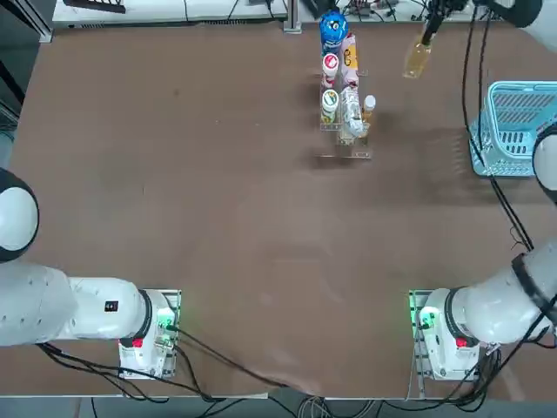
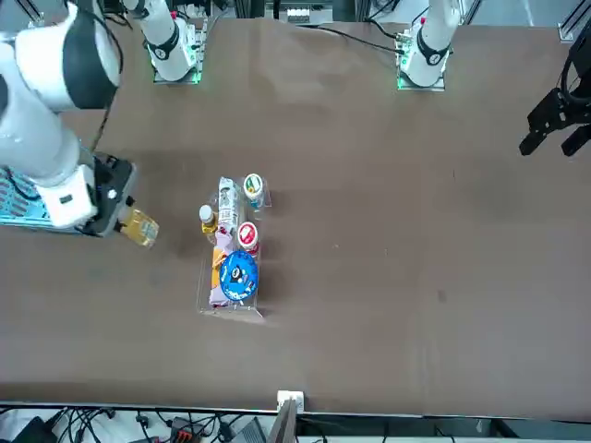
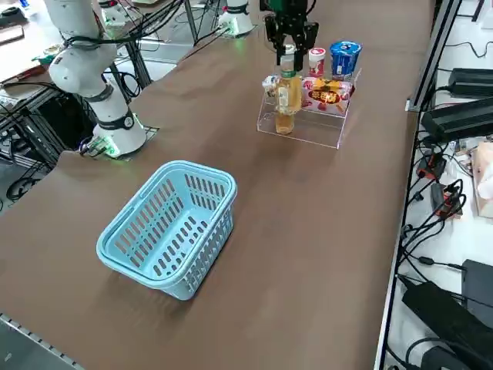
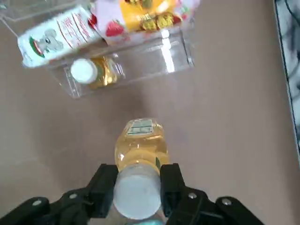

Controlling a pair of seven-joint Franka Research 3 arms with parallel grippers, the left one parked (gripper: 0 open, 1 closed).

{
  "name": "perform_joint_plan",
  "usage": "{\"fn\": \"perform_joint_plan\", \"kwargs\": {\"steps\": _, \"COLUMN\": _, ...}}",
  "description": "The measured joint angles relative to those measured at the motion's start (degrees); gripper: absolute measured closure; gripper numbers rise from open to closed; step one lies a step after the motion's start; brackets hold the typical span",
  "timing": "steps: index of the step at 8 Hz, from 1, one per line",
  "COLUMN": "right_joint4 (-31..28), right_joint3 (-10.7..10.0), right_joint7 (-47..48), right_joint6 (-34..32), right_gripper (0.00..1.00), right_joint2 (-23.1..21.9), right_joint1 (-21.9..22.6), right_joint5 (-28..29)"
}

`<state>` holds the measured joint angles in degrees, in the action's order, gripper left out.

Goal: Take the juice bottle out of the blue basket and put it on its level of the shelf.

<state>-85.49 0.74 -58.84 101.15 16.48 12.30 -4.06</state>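
The juice bottle (image 1: 418, 59) (image 3: 289, 96) (image 4: 140, 150) is slim and clear, filled with amber liquid. It hangs in the air, white cap up. My right gripper (image 1: 429, 35) (image 2: 115, 208) (image 3: 288, 46) (image 4: 138, 177) is shut on its neck, a black finger (image 4: 107, 183) on each side of the cap. The bottle hangs clear of the tabletop, just beside the clear acrylic shelf (image 1: 352, 154) (image 3: 308, 129) (image 4: 173, 49). The light-blue basket (image 1: 518, 131) (image 2: 17, 198) (image 3: 169, 231) stands off at the right edge of the table, with nothing showing inside it.
The shelf holds a blue-topped container (image 1: 332, 28), a red-lidded cup (image 1: 330, 64), a green-lidded cup (image 1: 329, 100), a white printed snack packet lying down and a second small amber bottle (image 1: 369, 106) (image 4: 91, 71) on its lowest level. Black cables (image 1: 500, 196) trail beside the basket.
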Motion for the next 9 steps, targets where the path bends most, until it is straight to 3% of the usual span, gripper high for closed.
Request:
{"fn": "perform_joint_plan", "kwargs": {"steps": 4, "right_joint4": 4.8, "right_joint3": 0.2, "right_joint7": 0.7, "right_joint6": 5.0, "right_gripper": 0.47, "right_joint2": 9.2, "right_joint1": 7.2, "right_joint5": 0.1}}
{"fn": "perform_joint_plan", "kwargs": {"steps": 7, "right_joint4": 12.4, "right_joint3": 0.3, "right_joint7": 2.7, "right_joint6": 5.2, "right_gripper": 0.47, "right_joint2": 16.3, "right_joint1": 7.9, "right_joint5": 1.6}}
{"fn": "perform_joint_plan", "kwargs": {"steps": 9, "right_joint4": 14.8, "right_joint3": 0.5, "right_joint7": 3.4, "right_joint6": 4.4, "right_gripper": 0.47, "right_joint2": 17.7, "right_joint1": 8.4, "right_joint5": 1.7}}
